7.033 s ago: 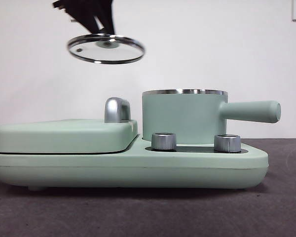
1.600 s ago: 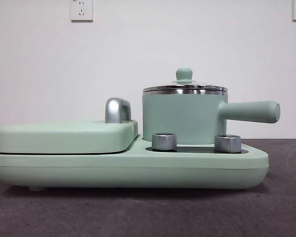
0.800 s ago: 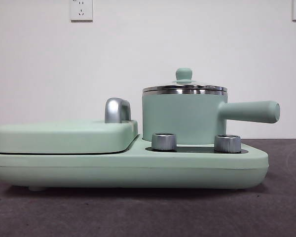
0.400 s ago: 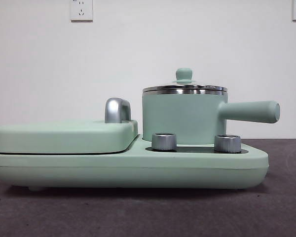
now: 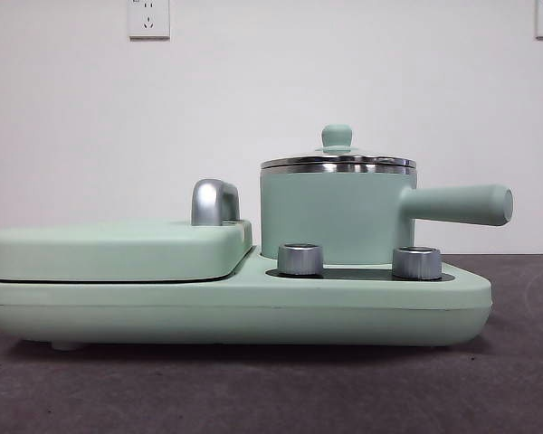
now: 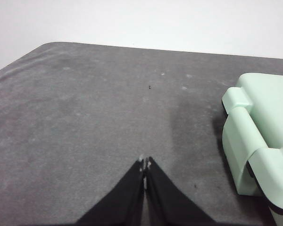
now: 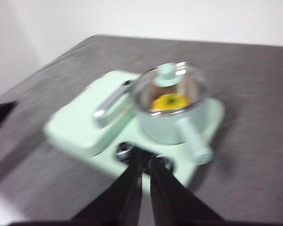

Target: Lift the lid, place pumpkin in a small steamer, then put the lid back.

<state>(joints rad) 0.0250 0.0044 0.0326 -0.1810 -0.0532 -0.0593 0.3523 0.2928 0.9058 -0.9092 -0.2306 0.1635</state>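
Now we note the lid point(image 5: 338, 161) seated on the small steamer point(image 5: 335, 217), pumpkin point(image 7: 169, 101) inside; glass looks fragile, its knob the handhold; left gripper point(image 6: 145, 164) and right gripper point(image 7: 145, 162) both closed, empty.

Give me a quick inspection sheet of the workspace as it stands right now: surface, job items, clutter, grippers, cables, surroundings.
Surface: dark grey table, a few pale specks.
Lid: seated level on the small steamer, knob up.
Pumpkin: yellow shape visible through the glass inside the pot; the picture is blurred.
Steamer: stands on the mint-green cooker base, handle pointing sideways, behind two metal dials.
Flat cover: down, chrome handle upright.
Clutter: nothing seen.
Left gripper: jaws together, holding nothing, over bare table beside the cooker.
Right gripper: jaws nearly together, holding nothing, raised off the cooker.
Cables: nothing seen.
Surroundings: white wall, outlets high on it.
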